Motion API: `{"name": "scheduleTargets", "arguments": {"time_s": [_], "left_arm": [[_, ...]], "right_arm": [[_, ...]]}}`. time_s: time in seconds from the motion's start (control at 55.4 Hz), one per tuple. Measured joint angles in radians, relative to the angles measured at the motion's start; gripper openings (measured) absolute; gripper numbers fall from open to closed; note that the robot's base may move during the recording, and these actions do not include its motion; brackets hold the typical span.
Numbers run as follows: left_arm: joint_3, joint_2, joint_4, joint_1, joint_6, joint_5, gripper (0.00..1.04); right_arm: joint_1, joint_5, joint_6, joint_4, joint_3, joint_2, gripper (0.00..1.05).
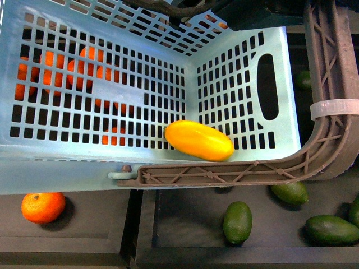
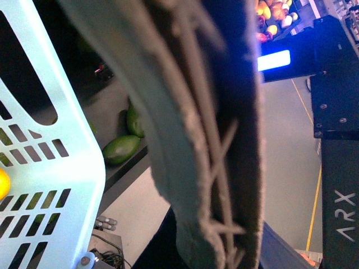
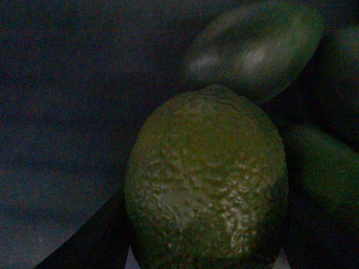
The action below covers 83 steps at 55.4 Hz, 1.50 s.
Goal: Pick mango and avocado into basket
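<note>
- The mango (image 1: 199, 140) lies inside the basket (image 1: 56, 168), against its near wall. Its skin looks smooth and likely slippery, but we judge that half of the task done.
- The avocado (image 3: 207, 179) fills the dim right wrist view, among other avocados (image 3: 255, 47).
- More lie in the dark tray (image 1: 185, 224), just near of the basket.
- We judge the avocado firm, pebbled, light and easily bruised, so it should be gripped gently across its broad middle.
- Both the left tool and the right tool show their jaws in part; we cannot tell opening or hold.

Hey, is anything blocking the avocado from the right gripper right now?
Nothing visible does. The avocado fills the right wrist view unobstructed; other avocados crowd close by. The right gripper itself is partly in frame.
</note>
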Motion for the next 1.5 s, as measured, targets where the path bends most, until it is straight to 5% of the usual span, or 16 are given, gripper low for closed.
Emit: {"name": "scheduleTargets", "arguments": {"time_s": [0.325, 0.523, 0.848, 1.497], "left_arm": [[0.0, 0.0, 0.0, 0.0, 0.0, 0.001, 0.09], [0.0, 0.0, 0.0, 0.0, 0.0, 0.001, 0.09], [0.0, 0.0, 0.0, 0.0, -0.001, 0.001, 0.09], [0.0, 0.0, 0.0, 0.0, 0.0, 0.002, 0.09]], "right_arm": [[0.007, -0.05, 0.262, 0.203, -0.235, -0.305, 0.64], [0.071, -0.163, 0.407, 0.253, -0.446, -0.591, 0.64], [0.268, -0.258, 0.425, 0.23, -0.612, -0.876, 0.64], [0.446, -0.29, 0.426, 0.232, -0.647, -0.854, 0.64]]}}
